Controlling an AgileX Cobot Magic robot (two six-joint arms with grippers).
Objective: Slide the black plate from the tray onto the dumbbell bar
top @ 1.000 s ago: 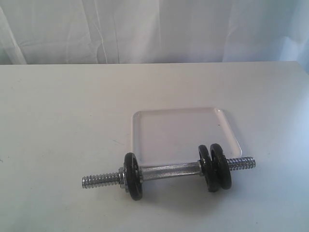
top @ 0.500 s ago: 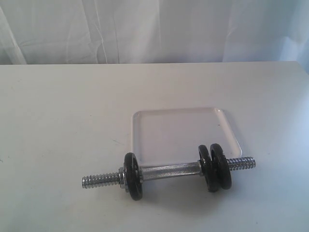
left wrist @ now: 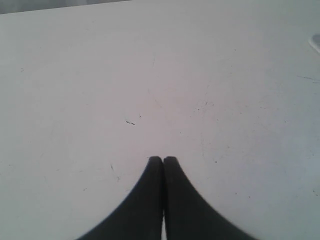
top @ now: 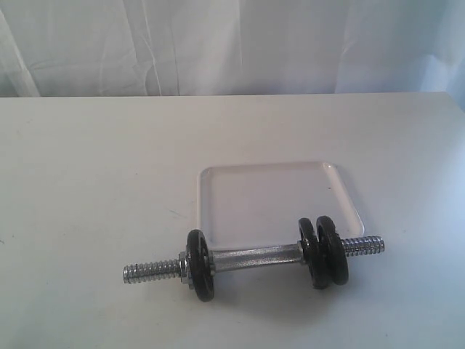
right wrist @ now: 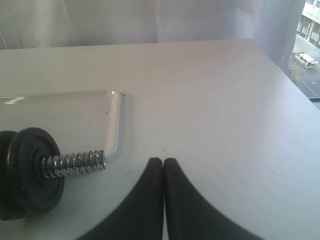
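In wrist view only, right tool [right wrist: 163,160]

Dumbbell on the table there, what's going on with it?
Nothing is handling it just now. The dumbbell bar lies on the table by the near edge of the tray, carrying three black plates: one toward the left, two together on the right. The tray has no plate in it. The left fingers and right fingers are shut, holding nothing.

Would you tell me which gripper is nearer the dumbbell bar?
Right. The right gripper is raised well short of the dumbbell bar, the bar's end in view to its left; the left gripper is over bare table, the bar unseen.
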